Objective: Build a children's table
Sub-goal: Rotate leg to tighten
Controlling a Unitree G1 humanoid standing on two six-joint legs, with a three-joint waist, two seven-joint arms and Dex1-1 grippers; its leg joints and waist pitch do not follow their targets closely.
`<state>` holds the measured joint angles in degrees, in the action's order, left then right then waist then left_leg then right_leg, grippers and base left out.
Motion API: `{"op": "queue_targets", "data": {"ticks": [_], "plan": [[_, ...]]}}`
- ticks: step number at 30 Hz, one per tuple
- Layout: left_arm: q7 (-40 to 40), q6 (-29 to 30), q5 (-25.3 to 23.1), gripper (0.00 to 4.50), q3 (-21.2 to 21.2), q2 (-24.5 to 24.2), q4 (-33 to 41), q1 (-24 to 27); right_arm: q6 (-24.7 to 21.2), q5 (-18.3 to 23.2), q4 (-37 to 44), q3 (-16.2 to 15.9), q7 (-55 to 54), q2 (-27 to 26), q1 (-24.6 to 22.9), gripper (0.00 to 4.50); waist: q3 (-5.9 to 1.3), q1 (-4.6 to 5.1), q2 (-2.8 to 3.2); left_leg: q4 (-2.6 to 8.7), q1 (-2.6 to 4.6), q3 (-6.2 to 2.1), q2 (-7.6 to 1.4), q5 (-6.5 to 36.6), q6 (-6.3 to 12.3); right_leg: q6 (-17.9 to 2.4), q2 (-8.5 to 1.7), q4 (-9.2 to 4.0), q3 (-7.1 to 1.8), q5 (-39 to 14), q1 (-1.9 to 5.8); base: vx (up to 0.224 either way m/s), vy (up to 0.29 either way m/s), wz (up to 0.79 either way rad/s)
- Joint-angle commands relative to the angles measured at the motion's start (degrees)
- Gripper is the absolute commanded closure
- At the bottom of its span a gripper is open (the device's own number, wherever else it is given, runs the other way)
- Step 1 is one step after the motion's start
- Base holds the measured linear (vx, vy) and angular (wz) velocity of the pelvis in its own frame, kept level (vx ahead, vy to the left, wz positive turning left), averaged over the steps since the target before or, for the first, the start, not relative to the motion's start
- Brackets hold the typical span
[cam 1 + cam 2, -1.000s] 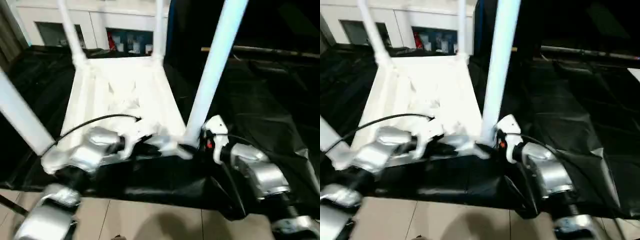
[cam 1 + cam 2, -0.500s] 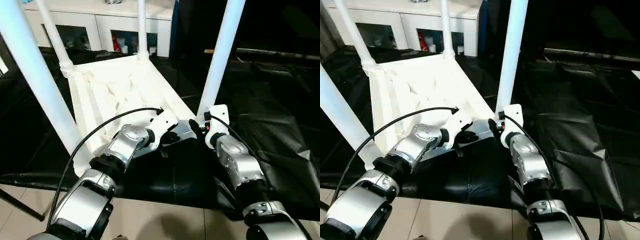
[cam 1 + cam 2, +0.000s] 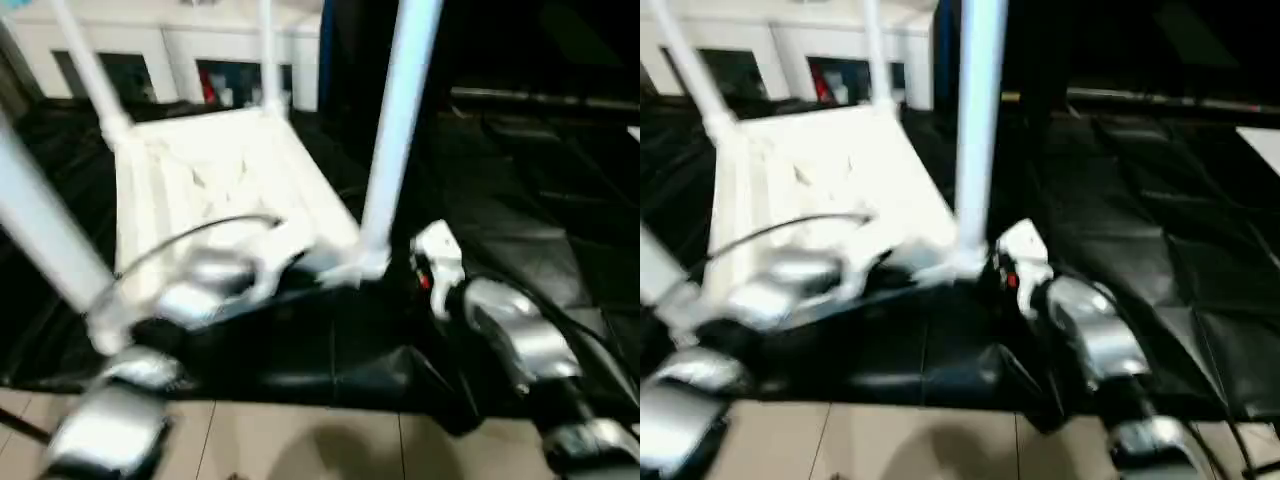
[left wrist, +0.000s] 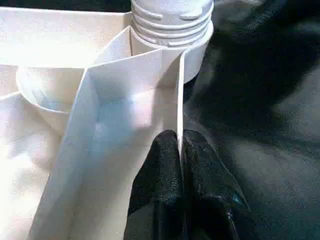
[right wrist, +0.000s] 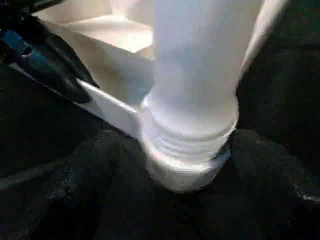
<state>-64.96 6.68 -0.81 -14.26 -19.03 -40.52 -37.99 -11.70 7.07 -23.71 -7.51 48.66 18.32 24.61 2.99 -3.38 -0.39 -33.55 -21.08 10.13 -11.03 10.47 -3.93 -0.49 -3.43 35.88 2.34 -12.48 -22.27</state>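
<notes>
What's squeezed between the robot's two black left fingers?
In the left wrist view, the left gripper has the thin white rim of the table top between its fingers, beside the screwed-in leg.

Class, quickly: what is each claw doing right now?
Left claw: closed, pinching the tabletop's rim.
Right claw: open, fingers either side of the leg's base.

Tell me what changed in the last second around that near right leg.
Very little changed. Half a second ago both forearms angled inward; now they have swung back out, and the camera shifted too. The left tool stays shut on the table top's near edge wall. The right tool stays at the base of the near right leg, open around it. The table lies upside down with its legs up, as before.
</notes>
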Motion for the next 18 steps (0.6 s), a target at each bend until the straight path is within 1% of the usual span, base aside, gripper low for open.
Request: {"op": "queue_targets", "data": {"ticks": [1,2,3,4,5,7,8,10,11,12,15,16,17,18], "plan": [[-6.84,1.40,4.08,4.50,-1.79,0.04,4.62,2.19,0.51,1.18,2.05,-1.39,2.28,0.16,0.18,0.68,-3.62,-0.37,-0.70,3.58,0.41,-0.60,-2.57,5.78,4.47,-14.76,-4.71,-3.74,-2.52,-1.07,2.71,0.000,0.000,0.00],[-8.25,1.95,4.14,4.50,-2.26,-0.77,5.89,2.78,0.21,1.54,2.33,-1.52,2.94,0.41,0.13,0.68,-3.57,-0.32,-0.61,3.56,0.40,-0.51,-2.53,5.35,4.75,-15.01,-4.58,-3.70,-2.49,-0.13,2.58,0.000,0.000,0.00],[-9.86,2.79,4.27,4.50,-2.54,-1.66,7.53,3.58,0.13,1.40,2.72,-2.15,4.03,0.96,-0.11,0.68,-3.64,-0.61,-0.45,3.40,0.84,-0.29,-2.56,5.37,5.19,-15.77,-4.50,-3.61,-2.49,1.62,2.36,0.000,0.000,0.00],[-9.86,2.79,4.27,4.50,-2.54,-1.66,7.53,3.58,0.13,1.40,2.72,-2.15,4.03,0.96,-0.11,0.68,-3.59,-0.68,-0.46,3.41,0.71,-0.27,-2.55,5.37,5.29,-15.89,-4.49,-3.59,-2.49,1.91,2.44,0.000,0.000,0.00],[-10.14,2.93,4.32,4.50,-2.50,-1.79,7.80,3.72,0.22,1.08,2.56,-2.48,4.18,1.04,-0.14,0.68,-3.56,-1.02,-0.50,3.44,0.73,-0.20,-2.54,5.48,5.14,-15.74,-4.47,-3.61,-2.46,1.75,2.44,0.000,0.000,0.00],[-10.68,3.43,4.53,4.50,-2.54,-2.07,8.58,4.09,0.51,0.41,2.01,-3.29,5.07,1.17,-0.23,0.68,-3.47,-1.29,-0.76,3.53,0.59,-0.22,-2.51,6.02,4.59,-15.35,-4.62,-3.62,-2.48,0.82,2.59,0.000,0.000,0.00],[-10.71,3.63,4.47,4.50,-2.48,-2.10,8.85,4.22,0.61,0.13,1.80,-3.43,5.19,1.13,-0.22,0.68,-3.43,-1.35,-0.68,3.56,0.71,-0.20,-2.44,6.64,4.09,-14.97,-4.63,-3.76,-2.50,-0.46,2.52,0.000,0.000,0.00],[-10.24,3.80,4.27,4.50,-2.21,-1.95,9.23,4.40,0.62,-0.41,1.40,-3.84,5.75,1.14,-0.13,0.95,-3.46,-1.36,-0.78,3.54,0.65,-0.21,-2.38,6.87,3.50,-14.42,-4.70,-3.84,-2.59,-1.32,2.62,0.000,0.000,0.00],[-10.10,3.83,4.23,4.50,-2.21,-1.93,9.27,4.40,0.71,-0.52,1.30,-3.84,5.66,1.11,-0.11,0.95,-3.46,-1.36,-0.78,3.54,0.65,-0.21,-2.38,6.87,3.50,-14.42,-4.70,-3.84,-2.59,-1.32,2.62,0.000,0.000,0.00],[-9.74,3.85,4.12,4.50,-2.18,-1.85,9.24,4.36,0.77,-0.55,1.15,-3.77,5.57,1.05,-0.09,1.04,-3.51,-1.38,-0.85,3.50,0.59,-0.22,-2.31,6.16,3.60,-14.24,-4.64,-3.75,-2.59,-0.73,2.69,0.000,0.000,0.00],[-9.48,4.15,4.03,4.50,-2.14,-1.88,9.67,4.46,0.88,-0.42,0.95,-3.82,5.51,1.17,0.03,1.35,-3.54,-1.40,-0.71,3.44,0.67,-0.20,-2.31,5.88,3.71,-14.24,-4.59,-3.71,-2.59,-0.22,2.62,0.000,0.000,0.00],[-9.38,4.30,3.97,4.50,-2.12,-1.89,9.88,4.50,0.89,-0.31,0.90,-3.84,5.61,1.27,0.07,1.47,-3.57,-1.37,-0.80,3.41,0.57,-0.21,-2.28,5.71,3.81,-14.34,-4.57,-3.62,-2.57,0.42,2.72,0.000,0.000,0.00],[-9.25,4.36,3.90,4.50,-2.09,-1.88,9.97,4.50,0.91,-0.19,0.82,-3.88,5.75,1.38,0.13,1.47,-3.56,-1.40,-0.79,3.41,0.58,-0.21,-2.30,5.71,3.82,-14.34,-4.62,-3.64,-2.58,0.38,2.72,0.000,0.000,0.00],[-9.24,4.36,3.90,4.50,-2.08,-1.88,9.97,4.50,0.90,-0.18,0.82,-3.88,5.75,1.38,0.13,1.57,-3.56,-1.40,-0.81,3.40,0.61,-0.21,-2.28,5.71,3.84,-14.33,-4.55,-3.65,-2.57,0.28,2.68,0.000,0.000,0.00]]}}
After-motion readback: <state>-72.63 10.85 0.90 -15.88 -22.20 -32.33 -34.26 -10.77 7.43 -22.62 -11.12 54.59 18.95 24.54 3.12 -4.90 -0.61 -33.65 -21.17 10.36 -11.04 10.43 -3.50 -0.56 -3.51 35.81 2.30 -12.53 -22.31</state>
